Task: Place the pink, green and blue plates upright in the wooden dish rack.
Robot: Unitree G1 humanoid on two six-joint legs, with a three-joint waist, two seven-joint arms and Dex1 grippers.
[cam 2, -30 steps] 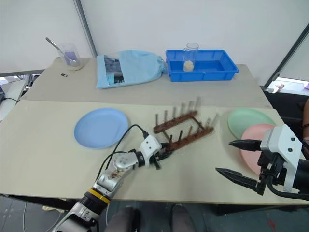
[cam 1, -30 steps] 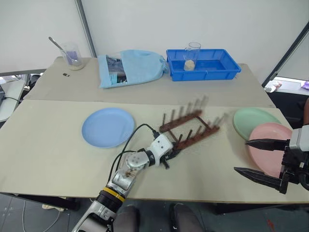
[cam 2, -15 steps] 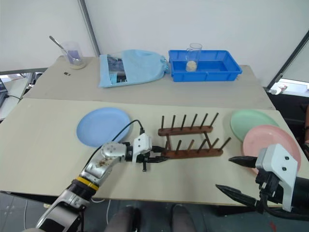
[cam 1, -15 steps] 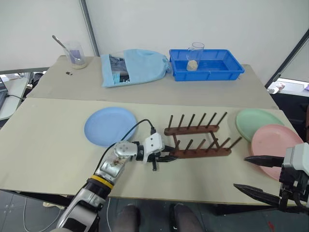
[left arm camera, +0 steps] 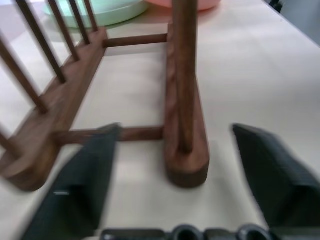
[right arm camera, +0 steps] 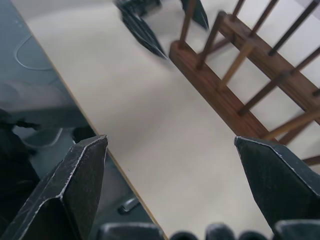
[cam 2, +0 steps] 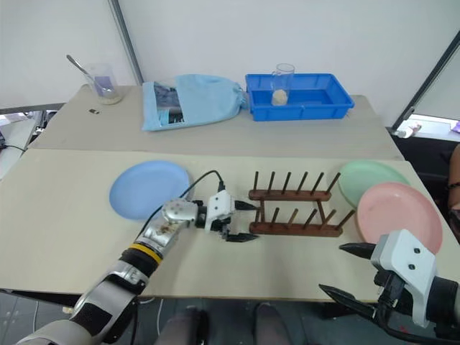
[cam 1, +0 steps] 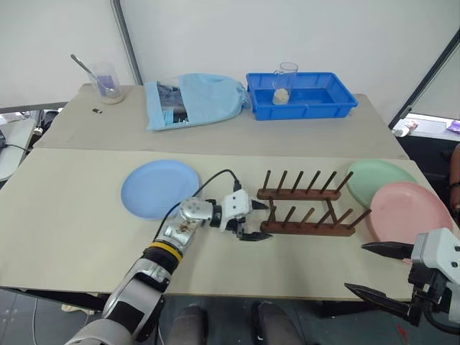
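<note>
We see the left arm (cam 1: 162,251) reaching from the near left edge out over the middle of the table, its forearm lying low and its wrist bent so that the left gripper (cam 1: 260,221) points to the right, roughly level. Its two black fingers (left arm camera: 82,182) stand spread apart with nothing between them. The right gripper (cam 1: 379,272) hangs at the near right corner, over the table's near edge, pointing left and a little downward. Its long black fingers (right arm camera: 75,185) are spread wide and hold nothing. The two grippers are well apart.
</note>
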